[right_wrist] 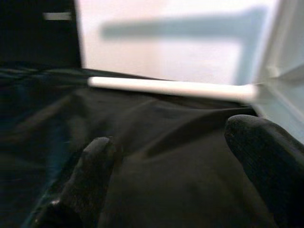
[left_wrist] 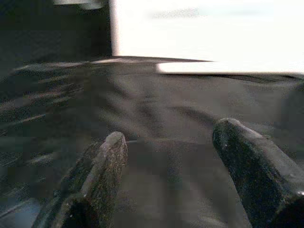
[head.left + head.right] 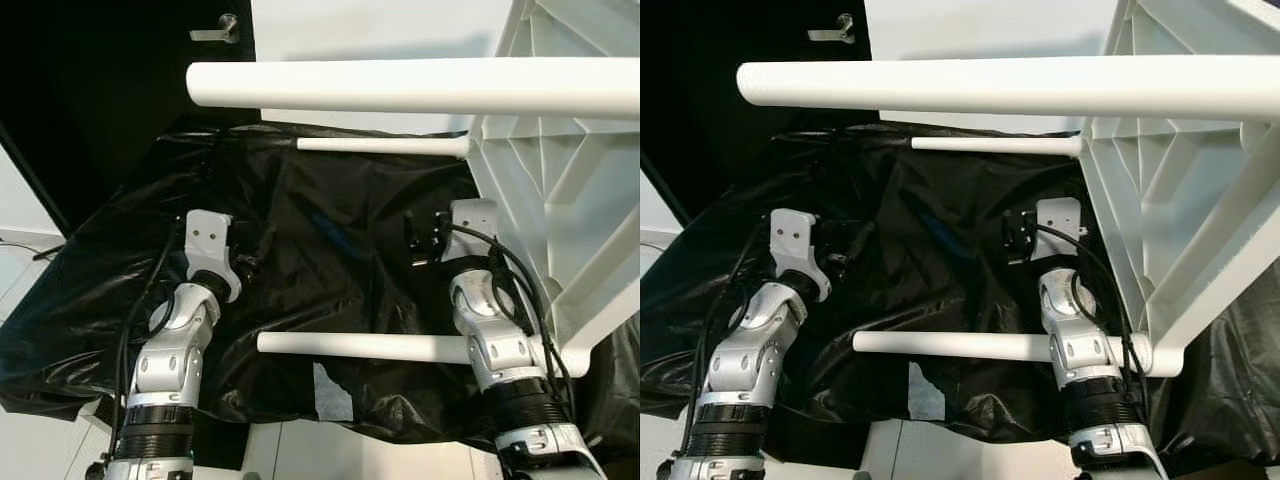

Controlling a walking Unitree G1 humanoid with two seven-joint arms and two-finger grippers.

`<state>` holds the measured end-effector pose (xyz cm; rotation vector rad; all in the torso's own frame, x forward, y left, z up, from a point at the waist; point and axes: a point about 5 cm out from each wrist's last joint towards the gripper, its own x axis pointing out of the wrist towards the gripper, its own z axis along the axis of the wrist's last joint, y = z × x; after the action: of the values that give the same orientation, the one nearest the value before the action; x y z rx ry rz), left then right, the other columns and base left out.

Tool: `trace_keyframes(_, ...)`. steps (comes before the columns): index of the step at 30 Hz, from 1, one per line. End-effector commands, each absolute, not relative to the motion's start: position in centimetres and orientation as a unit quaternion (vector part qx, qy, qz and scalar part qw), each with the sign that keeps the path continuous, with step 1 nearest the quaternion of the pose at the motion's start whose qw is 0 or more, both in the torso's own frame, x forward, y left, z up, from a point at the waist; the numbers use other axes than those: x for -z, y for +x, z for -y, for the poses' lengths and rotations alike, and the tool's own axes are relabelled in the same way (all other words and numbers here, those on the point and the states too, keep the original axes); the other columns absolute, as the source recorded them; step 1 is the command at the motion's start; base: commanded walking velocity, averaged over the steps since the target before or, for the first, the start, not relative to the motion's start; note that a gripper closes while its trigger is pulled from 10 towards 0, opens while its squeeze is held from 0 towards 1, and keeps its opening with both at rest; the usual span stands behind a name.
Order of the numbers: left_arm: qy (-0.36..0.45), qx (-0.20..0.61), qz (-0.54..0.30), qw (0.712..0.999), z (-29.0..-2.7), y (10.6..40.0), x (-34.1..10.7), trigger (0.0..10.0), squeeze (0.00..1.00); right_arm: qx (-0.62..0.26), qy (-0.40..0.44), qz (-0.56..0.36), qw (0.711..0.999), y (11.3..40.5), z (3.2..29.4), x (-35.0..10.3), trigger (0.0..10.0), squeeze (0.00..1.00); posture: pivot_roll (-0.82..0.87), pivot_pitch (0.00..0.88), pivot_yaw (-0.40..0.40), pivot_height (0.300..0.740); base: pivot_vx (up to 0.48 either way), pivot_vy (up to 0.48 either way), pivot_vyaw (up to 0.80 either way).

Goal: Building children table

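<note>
- Tabletop (image 3: 560,170) lay tipped on its side at the right, ribbed underside facing in, probably to keep the leg sockets reachable.
- Three white legs (image 3: 420,86) seen, all stuck out sideways over the black sheet (image 3: 330,250).
- Left gripper (image 2: 171,156) and right gripper (image 1: 171,156) both hovered above the sheet, fingers spread, empty.

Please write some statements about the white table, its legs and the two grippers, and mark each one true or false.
1. The white table lies on its side, legs pointing to the robot's left. True.
2. The left gripper holds a table leg. False: its fingers are open, holding nothing, above the black plastic sheet.
3. The right gripper is open. True.
4. The sheet under the table is white. False: it is black.
5. Three legs show in the head views. True.
</note>
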<state>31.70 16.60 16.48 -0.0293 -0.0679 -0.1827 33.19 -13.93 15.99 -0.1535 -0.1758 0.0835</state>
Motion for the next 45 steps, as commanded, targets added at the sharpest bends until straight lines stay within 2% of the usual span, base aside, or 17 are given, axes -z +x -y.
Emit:
trace_keyframes(1, -0.025, 0.082, 0.043, 0.995, -16.6, 31.8, -16.6, 10.0, 0.0, -0.057, -0.071, 0.088, 0.992, 33.4, 13.7, -15.9, 10.0, 0.0, 0.12, 0.0, -0.089, 0.74, 0.0, 0.0, 0.0)
trace_keyframes(5, -0.028, 0.065, 0.042, 0.997, -16.4, 31.7, -16.5, 10.0, 0.0, -0.08, -0.06, 0.095, 0.99, 33.6, 13.1, -15.9, 10.0, 0.0, 0.12, 0.0, -0.053, 0.74, 0.0, 0.0, 0.0)
trace_keyframes(13, -0.005, 0.065, 0.043, 0.997, -15.8, 32.0, -16.9, 10.0, 0.0, -0.062, -0.055, 0.127, 0.988, 33.9, 13.2, -16.8, 10.0, 0.0, 0.1, 0.0, 0.017, 0.74, 0.0, 0.0, 0.0)
trace_keyframes(30, 0.007, 0.091, 0.038, 0.995, -16.0, 33.0, -16.5, 10.0, 0.0, -0.042, -0.041, 0.111, 0.992, 33.5, 13.9, -15.4, 10.0, 0.0, 0.09, 0.0, -0.017, 0.74, 0.0, 0.0, 0.0)
trace_keyframes(45, 0.015, 0.066, 0.031, 0.997, -17.5, 33.0, -16.4, 10.0, 0.0, -0.037, -0.049, 0.11, 0.992, 33.5, 13.9, -15.2, 10.0, 0.0, 0.09, 0.0, -0.014, 0.74, 0.0, 0.0, 0.0)
